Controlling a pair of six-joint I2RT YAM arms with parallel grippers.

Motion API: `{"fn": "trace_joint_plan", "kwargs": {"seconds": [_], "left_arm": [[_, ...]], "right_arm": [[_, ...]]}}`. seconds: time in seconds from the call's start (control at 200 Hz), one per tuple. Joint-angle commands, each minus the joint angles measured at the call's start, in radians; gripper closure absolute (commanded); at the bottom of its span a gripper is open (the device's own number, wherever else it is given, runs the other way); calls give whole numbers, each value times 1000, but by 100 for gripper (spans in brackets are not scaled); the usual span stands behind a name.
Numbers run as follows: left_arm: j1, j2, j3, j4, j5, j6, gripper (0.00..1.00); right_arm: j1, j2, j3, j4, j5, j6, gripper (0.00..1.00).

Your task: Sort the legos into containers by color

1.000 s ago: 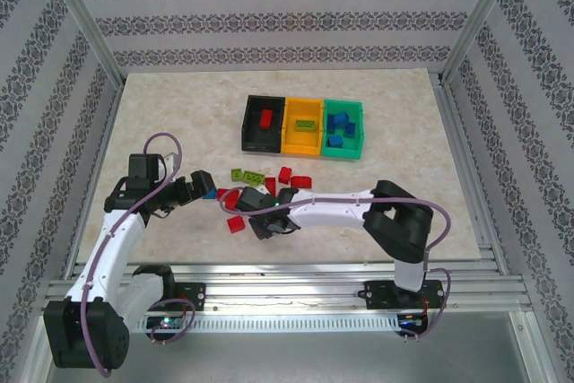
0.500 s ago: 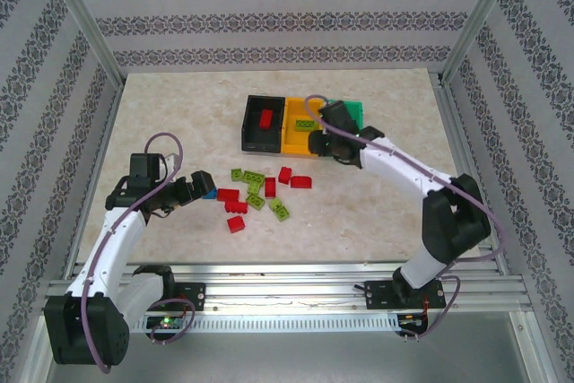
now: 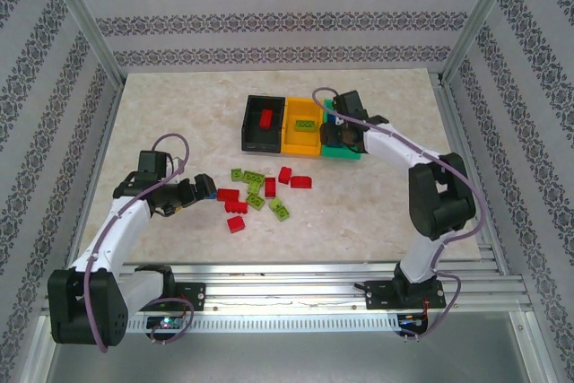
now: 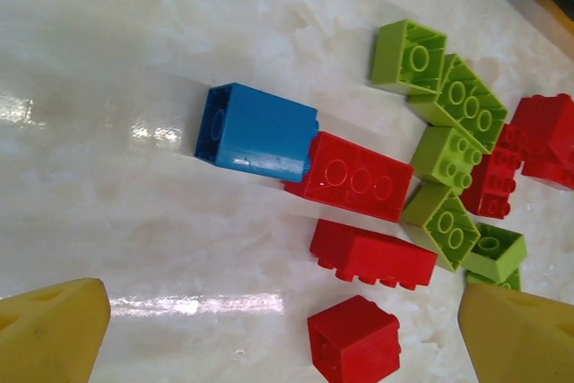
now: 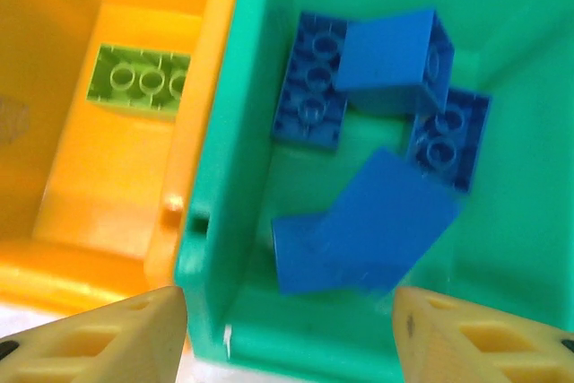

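Top view, bins: the black bin (image 3: 248, 125), the orange-yellow bin (image 3: 300, 141) and the teal bin (image 3: 348, 153) sit in a row at the far side of the table (image 3: 395, 195).
Top view, loose legos: red and green legos (image 3: 256, 192) lie in a bunch near the middle of the table.
Top view, arms: the right gripper (image 3: 334, 134) hangs over the teal bin. The left gripper (image 3: 194, 193) is low, just beside the bunch.
Left wrist, jaws: wide apart, holding nothing.
Left wrist, bricks: a blue brick (image 4: 257, 132) touches a red brick (image 4: 354, 177). Green bricks (image 4: 459, 100) and more red ones lie close by.
Right wrist, jaws: spread wide and empty, above the teal bin's near wall.
Right wrist, teal bin: blue bricks (image 5: 314, 78) are inside. One big blue piece (image 5: 377, 221) is blurry, so how it lies cannot be told.
Right wrist, orange-yellow bin: one green brick (image 5: 139, 80) lies inside.
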Motion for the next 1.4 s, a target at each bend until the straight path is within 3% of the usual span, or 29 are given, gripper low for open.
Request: {"fn": "trace_joint_plan", "kwargs": {"seconds": [0.0,0.295,0.51,0.655,0.884,1.274,1.354,1.394], "left_arm": [[-10,21,24,-39,-39,-24,0],[-29,44,81,-64,-84,-149,0],[-100,222,202,-161,-125,-102,4],[-106,343,262,-220,-190,-83,8],[-111,385,240,-109,-159,-129,9],[-136,558,313,-83,-178,-111,16],[-134,586,338,-79,-175,-99,26],[-135,602,349,-82,-175,-95,27]], "right_arm": [[-18,-97,-108,97,-81,31,38],[53,-142,-385,423,-254,162,38],[118,-188,-522,646,-260,216,38],[128,-216,-526,636,-231,200,38],[133,-241,-542,643,-229,210,38],[135,-226,-535,638,-209,191,38],[135,-224,-534,638,-205,188,38],[135,-221,-532,637,-206,186,38]]}}
